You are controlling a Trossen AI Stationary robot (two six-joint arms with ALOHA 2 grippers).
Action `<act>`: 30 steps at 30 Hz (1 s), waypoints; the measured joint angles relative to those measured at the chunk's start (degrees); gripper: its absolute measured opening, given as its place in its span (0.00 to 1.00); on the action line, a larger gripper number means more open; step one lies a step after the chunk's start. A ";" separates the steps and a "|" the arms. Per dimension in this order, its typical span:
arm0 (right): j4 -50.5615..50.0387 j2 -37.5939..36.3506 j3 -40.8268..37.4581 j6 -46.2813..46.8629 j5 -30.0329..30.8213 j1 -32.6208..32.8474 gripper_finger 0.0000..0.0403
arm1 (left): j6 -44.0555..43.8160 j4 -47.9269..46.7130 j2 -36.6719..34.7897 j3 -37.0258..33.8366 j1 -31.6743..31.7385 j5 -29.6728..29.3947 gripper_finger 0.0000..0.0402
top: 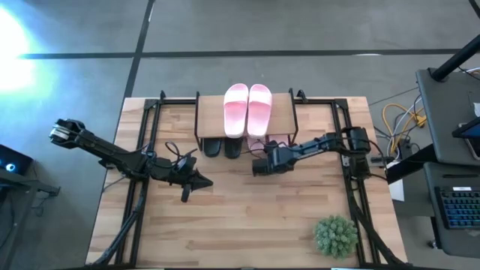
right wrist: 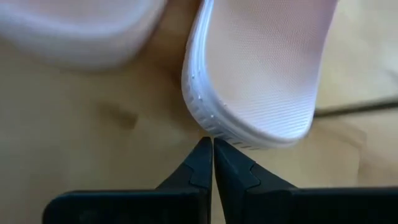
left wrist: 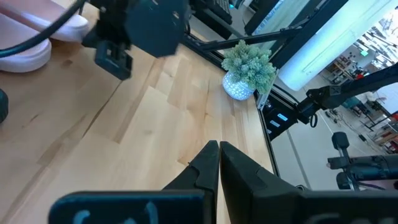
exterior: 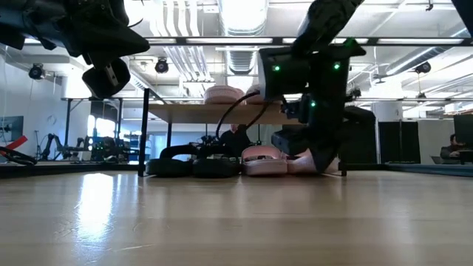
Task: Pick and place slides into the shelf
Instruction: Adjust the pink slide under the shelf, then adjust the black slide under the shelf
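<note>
The shelf [top: 281, 116] stands at the table's far middle, with two pink slides [top: 235, 109] [top: 259, 107] lying on its top board. Under it on the table lie two black slides [top: 212, 147] [top: 232, 148] and, to their right, two pink slides [exterior: 262, 159] [right wrist: 249, 81]. My right gripper [right wrist: 210, 144] is shut and slants down just near of the shelf. Its tips stand at the heel rim of the right-hand pink slide underneath. My left gripper [left wrist: 219, 146] is shut, holds nothing and hovers over the table left of centre [top: 202, 181]. My right gripper's shut fingertips [right wrist: 205, 152] stand right at the heel rim [right wrist: 214, 127] of the pink slide, coming slanting down from the table's right side. I cannot tell whether they touch it. The slide lies flat on the table under the shelf.
A green plant ball in a white pot [top: 335, 235] stands at the table's near right corner. Black frame rails [top: 142, 142] run along the left and right sides. Bare wood lies between the grippers and the near edge.
</note>
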 joint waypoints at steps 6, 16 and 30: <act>6.47 0.00 0.08 -6.16 1.96 -1.74 0.02 | 0.02 0.00 0.00 -0.02 0.02 -0.02 0.00; 8.11 -0.70 3.16 -5.08 -4.69 5.66 0.02 | -0.21 -0.17 0.00 -0.04 0.02 -0.49 0.00; -28.10 -12.52 3.37 52.60 7.74 26.70 0.02 | -2.54 -10.27 4.74 0.11 1.55 -4.78 0.00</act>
